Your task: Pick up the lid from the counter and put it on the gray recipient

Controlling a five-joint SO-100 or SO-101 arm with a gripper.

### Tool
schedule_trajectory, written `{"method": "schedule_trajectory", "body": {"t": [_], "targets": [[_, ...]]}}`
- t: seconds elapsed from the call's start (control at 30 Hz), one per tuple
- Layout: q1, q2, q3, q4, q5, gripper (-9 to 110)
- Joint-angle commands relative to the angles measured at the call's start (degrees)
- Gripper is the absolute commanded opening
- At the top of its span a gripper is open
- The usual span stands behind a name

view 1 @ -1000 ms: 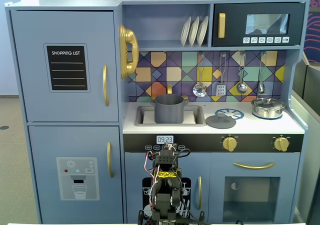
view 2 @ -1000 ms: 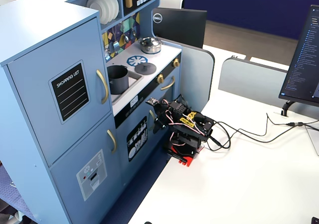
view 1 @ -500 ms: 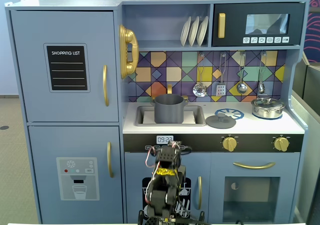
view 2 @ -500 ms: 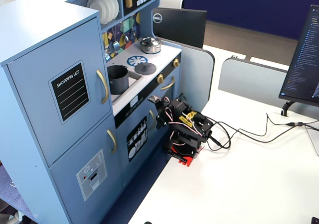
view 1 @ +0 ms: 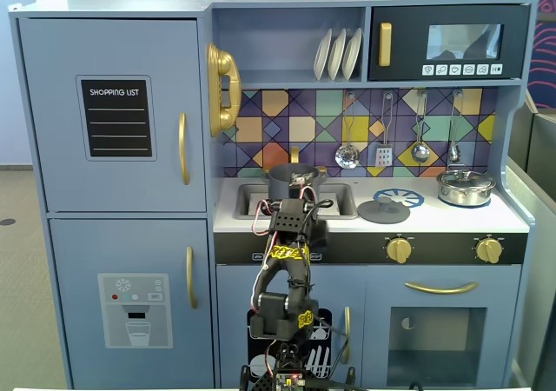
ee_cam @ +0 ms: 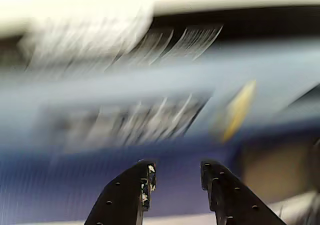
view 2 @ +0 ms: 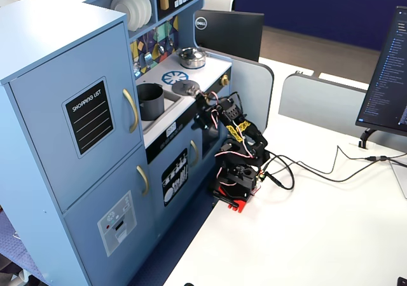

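Observation:
The lid is a flat dark gray disc with a small knob. It lies on the white counter right of the sink, and also shows in the other fixed view. The gray recipient is a matte dark gray pot standing uncovered in the sink. My gripper is raised in front of the counter edge, directly in front of the pot and left of the lid, touching neither. The wrist view is motion-blurred, but my gripper shows open and empty, facing the blue kitchen front.
A shiny silver pot with its own lid sits on the counter's right end. Gold knobs line the front panel below the counter. Utensils hang on the tiled back wall. A laptop and cables lie on the white table.

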Motion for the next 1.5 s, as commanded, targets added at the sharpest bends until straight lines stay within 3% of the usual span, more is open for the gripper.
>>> {"method": "schedule_trajectory", "body": {"t": [0.0, 0.17, 0.37, 0.43, 0.53, 0.6, 0.83, 1.47], "targets": [[9.76, 4.83, 2.64, -20.30, 0.70, 0], [17.84, 6.86, 16.79, -56.87, 9.93, 0], [20.04, 0.97, 21.27, -69.96, 8.53, 0], [20.04, -1.58, 21.18, -72.33, 8.61, 4], [20.74, -4.48, 21.09, -75.59, 11.60, 22], [20.30, -6.24, 21.53, -79.28, 12.13, 27], [19.25, -14.41, 19.16, -85.43, 8.96, 25], [17.84, -33.22, 5.98, -88.51, 6.59, 24]]}}
